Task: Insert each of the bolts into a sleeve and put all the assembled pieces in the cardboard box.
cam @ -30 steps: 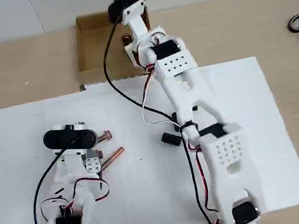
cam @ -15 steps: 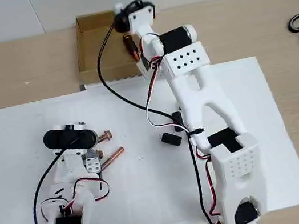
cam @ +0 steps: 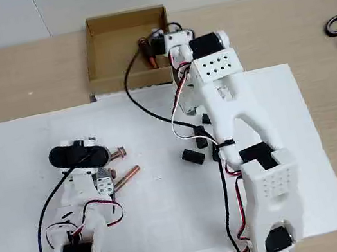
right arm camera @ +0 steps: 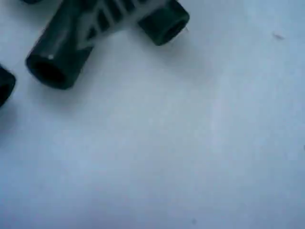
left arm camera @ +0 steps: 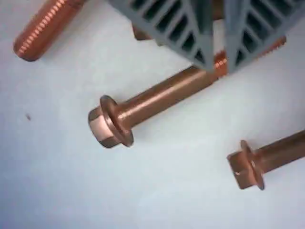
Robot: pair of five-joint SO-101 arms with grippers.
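From above: one assembled piece (cam: 147, 51) lies in the box (cam: 110, 51). Left wrist: the left claw (left arm camera: 220, 57) is nearly shut across a bolt (left arm camera: 157, 98), so it might just roll away. Right wrist: can't tell how open the right claw (right arm camera: 107, 14) is, and it could bump that sleeve (right arm camera: 50, 64).

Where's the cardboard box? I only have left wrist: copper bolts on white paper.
Observer: High view: the shallow brown cardboard box sits just beyond the white paper sheet's far edge.
Operator: Anything in it?
Observer: One copper-and-black piece near its right wall, at the right arm's tip; held or resting, can't tell.
Operator: Sleeves?
Observer: Short black cylindrical sleeves lie mid-sheet beside that arm.
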